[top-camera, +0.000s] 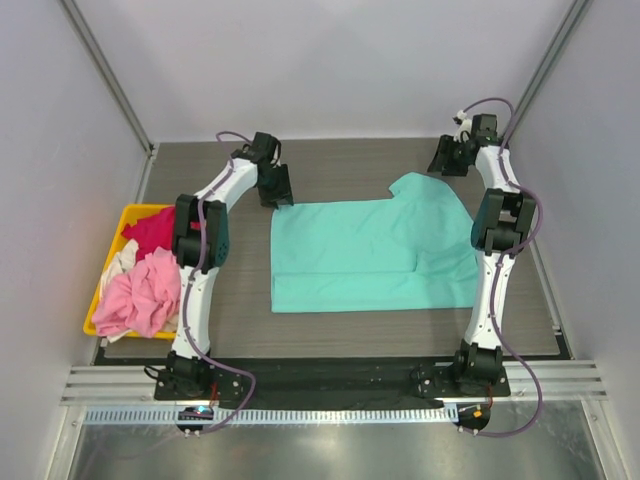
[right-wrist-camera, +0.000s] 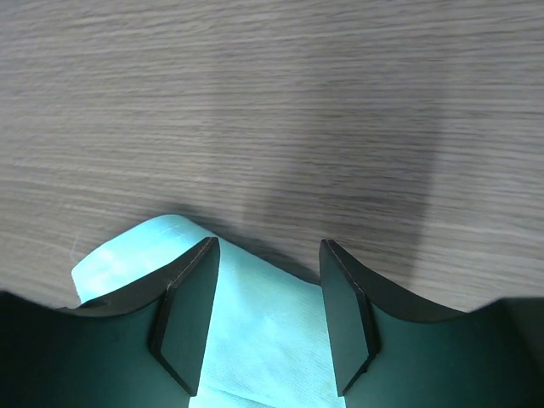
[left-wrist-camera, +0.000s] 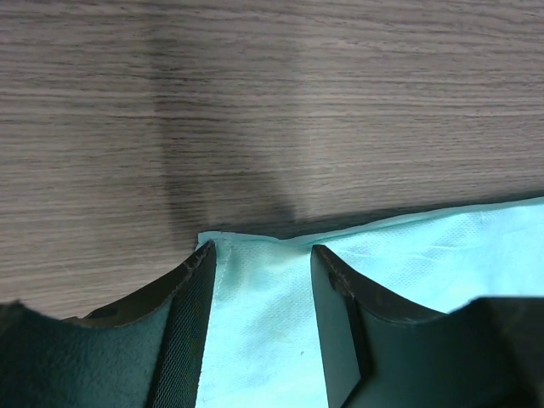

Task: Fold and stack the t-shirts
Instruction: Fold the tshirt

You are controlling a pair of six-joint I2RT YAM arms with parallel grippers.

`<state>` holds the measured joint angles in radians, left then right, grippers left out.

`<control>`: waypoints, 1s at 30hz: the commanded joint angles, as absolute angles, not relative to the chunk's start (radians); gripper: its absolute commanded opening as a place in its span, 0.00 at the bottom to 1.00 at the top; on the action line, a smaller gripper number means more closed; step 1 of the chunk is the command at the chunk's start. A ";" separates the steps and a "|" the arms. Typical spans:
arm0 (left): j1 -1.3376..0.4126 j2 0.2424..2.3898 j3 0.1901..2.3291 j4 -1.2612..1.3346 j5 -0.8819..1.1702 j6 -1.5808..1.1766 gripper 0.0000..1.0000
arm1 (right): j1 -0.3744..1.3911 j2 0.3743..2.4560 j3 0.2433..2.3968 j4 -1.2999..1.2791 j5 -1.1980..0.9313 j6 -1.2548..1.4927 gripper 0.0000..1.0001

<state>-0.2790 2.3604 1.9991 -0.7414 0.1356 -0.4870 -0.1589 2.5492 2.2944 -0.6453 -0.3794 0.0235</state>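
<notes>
Both left end effector (left-wrist-camera: 262, 255) and right end effector (right-wrist-camera: 268, 251) wide-jawed over teal t-shirt (top-camera: 370, 255)

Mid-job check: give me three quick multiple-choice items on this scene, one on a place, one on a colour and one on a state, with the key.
1. Where does the pink shirt lie?
A flat on the wood
B in the bin
C draped on an arm

2. What colour is the spread shirt?
A teal
B white
C magenta

3. How do the left gripper jaws stand?
A shut on nothing
B shut on a sleeve
C open over the spread shirt's corner

Key:
1 B, it is heaped inside the yellow walls.
2 A, the cloth lying flat is teal.
3 C, the fingers stand apart with the cloth corner between them.
</notes>
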 commanded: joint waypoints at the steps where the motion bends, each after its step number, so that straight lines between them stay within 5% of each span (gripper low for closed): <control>1: -0.281 2.384 2.019 -0.733 0.178 -0.459 0.49 | -0.153 2.562 2.315 -0.650 -0.497 -0.026 0.56; 10: -0.281 2.362 2.000 -0.733 0.213 -0.445 0.44 | -0.149 2.556 2.273 -0.653 -0.520 -0.058 0.55; 14: -0.282 2.372 2.008 -0.745 0.207 -0.448 0.26 | -0.147 2.557 2.278 -0.646 -0.502 -0.055 0.54; 18: -0.281 2.362 2.028 -0.756 0.189 -0.460 0.00 | -0.147 2.546 2.280 -0.615 -0.479 -0.023 0.33; 22: -0.281 2.338 2.034 -0.767 0.155 -0.489 0.00 | -0.146 2.525 2.260 -0.551 -0.488 0.024 0.10; 25: -0.281 2.321 2.036 -0.776 0.135 -0.497 0.00 | -0.141 2.490 2.228 -0.505 -0.480 0.043 0.01; 30: -0.282 2.309 2.046 -0.795 0.143 -0.506 0.00 | -0.140 2.444 2.192 -0.472 -0.460 0.035 0.01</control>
<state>-0.2802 2.3611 2.0056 -0.7773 0.1486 -0.4938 -0.1467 2.5504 2.2032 -0.5293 -0.4782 0.0303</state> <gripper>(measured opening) 0.003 0.024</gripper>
